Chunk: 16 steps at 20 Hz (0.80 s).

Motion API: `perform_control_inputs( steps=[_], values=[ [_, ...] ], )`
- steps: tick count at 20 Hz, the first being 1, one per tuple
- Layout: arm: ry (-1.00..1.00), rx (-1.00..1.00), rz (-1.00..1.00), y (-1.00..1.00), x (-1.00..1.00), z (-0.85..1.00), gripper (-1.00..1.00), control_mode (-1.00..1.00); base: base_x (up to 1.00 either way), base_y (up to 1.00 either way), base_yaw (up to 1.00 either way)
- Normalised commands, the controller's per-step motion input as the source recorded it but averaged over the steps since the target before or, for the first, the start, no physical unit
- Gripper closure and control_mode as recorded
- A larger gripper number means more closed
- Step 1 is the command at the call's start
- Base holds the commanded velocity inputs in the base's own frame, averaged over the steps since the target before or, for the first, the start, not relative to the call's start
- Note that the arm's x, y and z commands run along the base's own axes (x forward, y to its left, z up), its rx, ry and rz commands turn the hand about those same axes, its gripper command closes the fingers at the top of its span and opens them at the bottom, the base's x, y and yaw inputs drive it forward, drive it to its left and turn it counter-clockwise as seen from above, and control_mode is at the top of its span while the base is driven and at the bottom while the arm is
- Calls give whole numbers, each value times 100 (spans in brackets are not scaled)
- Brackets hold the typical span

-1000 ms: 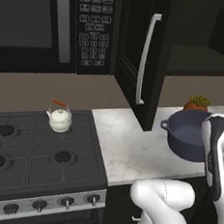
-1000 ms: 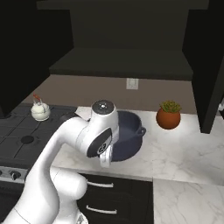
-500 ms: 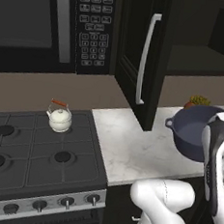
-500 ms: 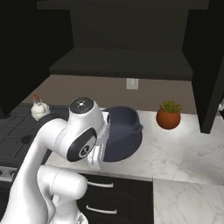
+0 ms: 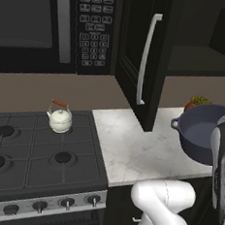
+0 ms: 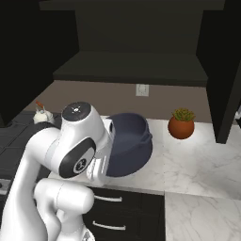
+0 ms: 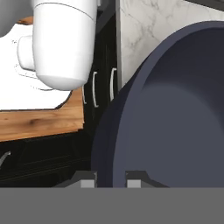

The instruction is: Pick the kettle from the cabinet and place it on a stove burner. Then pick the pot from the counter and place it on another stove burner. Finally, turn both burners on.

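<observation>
The dark blue pot (image 5: 202,137) (image 6: 127,146) hangs tilted just above the marbled counter (image 5: 130,145), at its left part. In the hand view my gripper (image 7: 110,177) is shut on the pot (image 7: 175,113), one finger on each side of its rim wall. The cream kettle (image 5: 60,120) (image 6: 41,114) stands upright on the stove's back right burner. In front of it lies a bare burner (image 5: 63,157). The black cabinet (image 5: 139,53) stands with its door open.
A black microwave (image 5: 54,26) hangs above the stove. A small potted plant (image 6: 181,123) sits on the counter behind and right of the pot. Silver-black knobs (image 5: 67,202) line the stove front. Two more bare burners (image 5: 3,131) lie at the left.
My arm has swung left with the pot, which has moved a little toward the stove and tipped. The kettle has not moved.
</observation>
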Motion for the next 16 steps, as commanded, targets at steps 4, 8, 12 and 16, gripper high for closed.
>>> perform_control_inputs(
  steps=[4, 8, 12, 16],
  values=[
    [1, 1, 0, 0, -30, 25, 100, -100, 0, 0, 0],
    [0, 0, 0, 8, -16, 7, 100, -100, 0, 0, 0],
    [0, 0, 0, 1, 0, 0, 100, -100, 0, 0, 0],
    [-1, 0, 0, 0, -3, 0, 100, -100, 0, 0, 0]
  ],
)
